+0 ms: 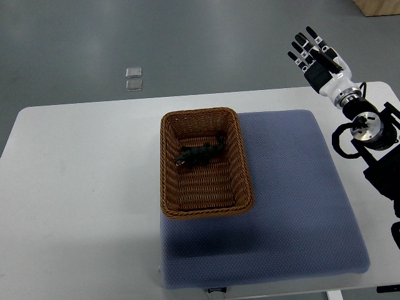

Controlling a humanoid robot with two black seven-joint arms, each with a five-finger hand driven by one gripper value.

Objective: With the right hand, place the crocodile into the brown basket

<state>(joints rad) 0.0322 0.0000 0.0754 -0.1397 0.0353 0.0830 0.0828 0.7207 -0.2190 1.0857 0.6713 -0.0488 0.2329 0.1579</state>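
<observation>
A dark green toy crocodile (200, 155) lies inside the brown woven basket (170, 187), in its far half, angled with its tail toward the far right corner. My right hand (314, 55) is raised beyond the table's far right corner, well away from the basket, fingers spread and holding nothing. Its arm (369, 131) comes in from the right edge. The left arm does not show.
The basket stands on the left part of a blue padded mat (294, 200) on the white table (81, 187). Two small clear squares (133, 78) lie on the grey floor beyond the table. A wooden object (381, 6) sits at the top right corner.
</observation>
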